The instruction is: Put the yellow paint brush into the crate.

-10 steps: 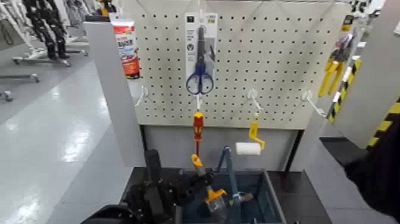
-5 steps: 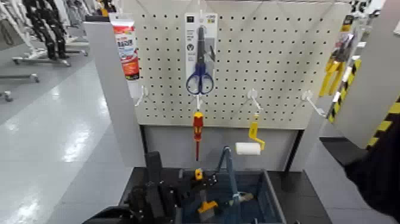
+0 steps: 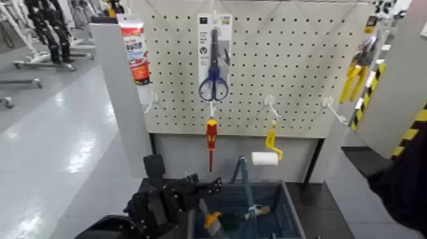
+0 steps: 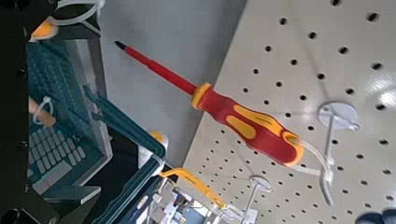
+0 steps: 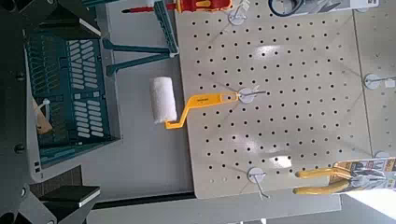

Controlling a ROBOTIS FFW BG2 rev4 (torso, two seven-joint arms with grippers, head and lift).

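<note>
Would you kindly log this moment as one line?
left gripper: at crate rim | yellow paint brush: in crate | right arm: out of view

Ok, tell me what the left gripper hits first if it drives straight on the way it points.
Probably the bar handle: the left gripper points across the crate's back rim toward it. Depth is unclear; it might pass clear of it.

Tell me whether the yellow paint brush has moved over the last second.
Yes. The yellow paint brush has dropped lower in the head view, away from the tip of the hanging red and yellow screwdriver, and now lies inside the crate.
</note>
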